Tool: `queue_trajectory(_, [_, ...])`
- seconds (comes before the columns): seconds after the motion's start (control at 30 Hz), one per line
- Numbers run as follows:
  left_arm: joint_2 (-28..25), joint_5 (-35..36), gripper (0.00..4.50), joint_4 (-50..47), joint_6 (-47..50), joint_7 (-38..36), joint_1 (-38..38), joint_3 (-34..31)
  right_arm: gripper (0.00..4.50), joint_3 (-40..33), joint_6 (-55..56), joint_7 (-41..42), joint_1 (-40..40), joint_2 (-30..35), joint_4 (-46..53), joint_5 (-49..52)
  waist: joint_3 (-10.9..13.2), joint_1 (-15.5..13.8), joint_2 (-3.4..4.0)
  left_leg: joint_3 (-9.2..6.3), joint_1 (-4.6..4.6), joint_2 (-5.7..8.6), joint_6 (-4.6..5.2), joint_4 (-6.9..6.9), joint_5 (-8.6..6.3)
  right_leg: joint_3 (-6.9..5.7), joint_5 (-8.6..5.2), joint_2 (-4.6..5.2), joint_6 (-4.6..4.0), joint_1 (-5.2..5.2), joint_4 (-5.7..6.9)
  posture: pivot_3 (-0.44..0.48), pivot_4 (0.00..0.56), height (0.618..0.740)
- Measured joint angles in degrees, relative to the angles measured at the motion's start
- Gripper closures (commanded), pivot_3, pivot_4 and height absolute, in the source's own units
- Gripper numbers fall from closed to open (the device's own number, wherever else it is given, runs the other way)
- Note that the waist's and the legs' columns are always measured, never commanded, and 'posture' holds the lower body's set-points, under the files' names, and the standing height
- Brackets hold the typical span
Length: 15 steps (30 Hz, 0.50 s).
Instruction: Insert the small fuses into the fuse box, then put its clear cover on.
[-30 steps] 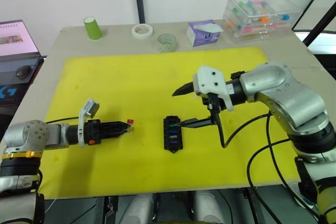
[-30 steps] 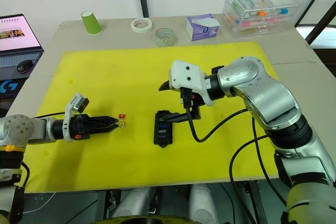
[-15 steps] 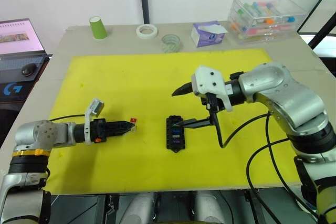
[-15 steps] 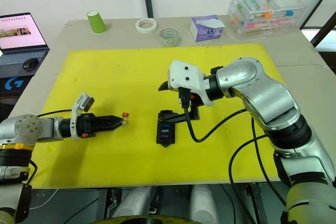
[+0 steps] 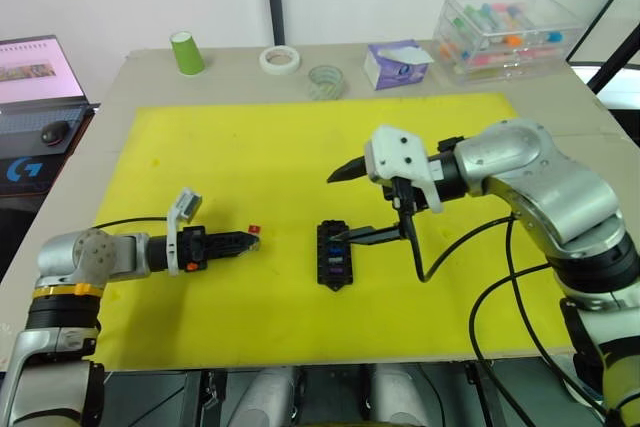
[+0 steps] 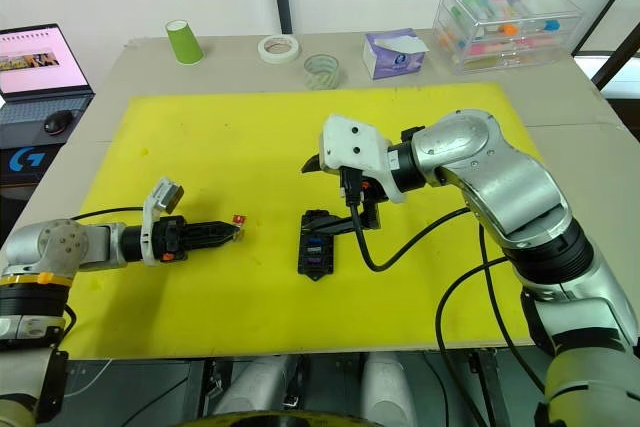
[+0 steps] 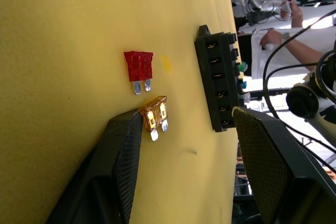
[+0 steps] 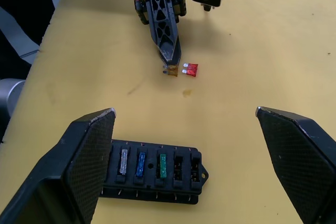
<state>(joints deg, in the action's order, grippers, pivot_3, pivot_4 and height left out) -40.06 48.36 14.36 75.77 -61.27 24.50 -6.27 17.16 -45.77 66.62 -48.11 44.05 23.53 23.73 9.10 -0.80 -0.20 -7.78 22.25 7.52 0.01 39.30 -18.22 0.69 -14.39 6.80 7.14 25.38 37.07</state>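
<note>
Lying flat on yellow foam mat (image 5: 250, 167), translucent amber fuse (image 7: 156, 116).

A robotics lab bench, set up for manipulation trials

A yellow mat (image 6: 250, 147) is laid over a plain table (image 6: 600, 147) against a white wall; a laptop (image 6: 35, 57) is placed at one side; tape rolls (image 6: 277, 46), a tissue box (image 6: 393, 52) and a clear case of coloured tubes (image 6: 505, 17) are lined along the back (people are seen beyond in the left wrist view).
</note>
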Motion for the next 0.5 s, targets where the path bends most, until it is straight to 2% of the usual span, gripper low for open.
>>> queue_trajectory(0.03, [0.13, -0.13, 1.64, 0.02, -0.15, 0.0, -0.02, -0.04, 0.0, 0.06, 0.05, -0.01, 0.0, -0.01, 0.0, -0.02, 0.0, 0.0, 0.0, 0.0, 0.0, 0.0, 0.0, 0.0, 0.0, 0.0, 0.0, 0.0, 0.0, 0.0, 0.0, 0.0, 0.15, 0.74])
queue_trajectory(0.2, [0.66, -0.92, 3.23, 0.15, -1.39, 0.24, -0.23, 0.08, 0.0, 0.4, 0.52, -0.02, 0.01, -0.09, 0.0, -0.12, 0.0, 0.11, 0.0, 0.0, 0.0, 0.0, 0.0, 0.0, 0.0, 0.0, 0.0, 0.0, 0.0, 0.02, 0.0, 0.0, 0.15, 0.74])
queue_trajectory(0.47, [0.76, -1.62, 3.23, -0.48, -3.34, 0.0, -1.33, 0.14, 0.0, 0.41, 0.76, -0.02, 0.02, -0.1, 0.0, -0.38, 0.0, 0.21, 0.0, 0.0, 0.0, -0.03, 0.0, -0.01, 0.0, 0.0, 0.0, 0.0, 0.0, 0.03, 0.0, 0.0, 0.15, 0.74])
queue_trajectory(0.5, [0.76, -1.63, 3.41, -0.5, -3.58, -0.02, -1.43, 0.19, 0.0, 0.41, 0.77, -0.02, 0.02, -0.1, 0.0, -0.39, 0.0, 0.22, 0.0, 0.0, 0.0, -0.03, 0.0, -0.01, 0.0, 0.0, 0.0, 0.0, 0.0, 0.03, 0.0, 0.0, 0.15, 0.74])
